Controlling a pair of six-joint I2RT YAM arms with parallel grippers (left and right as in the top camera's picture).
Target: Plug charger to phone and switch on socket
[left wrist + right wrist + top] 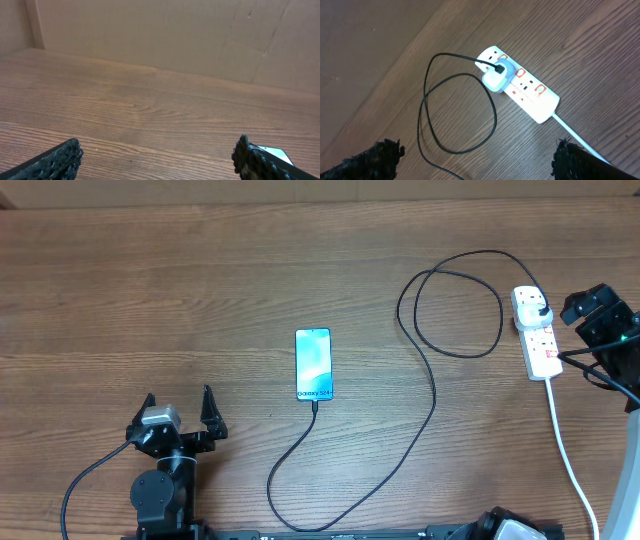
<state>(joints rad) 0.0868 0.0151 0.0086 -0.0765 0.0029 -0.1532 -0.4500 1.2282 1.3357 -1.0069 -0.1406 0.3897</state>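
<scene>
Your left fingers (60,160) stand wide apart with nothing between them, well above the bare wooden surface (200,270). In the overhead view they sit near the 7 o'clock edge, and the phone (313,364) lies well apart from them, towards 2 o'clock. In the left wrist view only a corner of it peeks out beside the finger at 4 o'clock.

Your right fingers (375,160) are spread just as wide and hold nothing. In the right wrist view the socket (520,85) lies on the surface ahead of them, at about 1 o'clock from the gap and clear of both tips. From overhead it is just beside them, at 9 o'clock.

The phone lies flat near the middle of the surface, screen up, with its "Galaxy S24" end pointing to 6 o'clock. The charger (432,400) meets that end with its tip; you cannot tell whether it is fully seated. From there the cable dips towards 6 o'clock, climbs, curls into a loop near the socket and ends in a white adapter (495,80) plugged into it. The red switches show, but their position is not readable. The socket's thick white cord (570,450) runs off towards 5 o'clock.
</scene>
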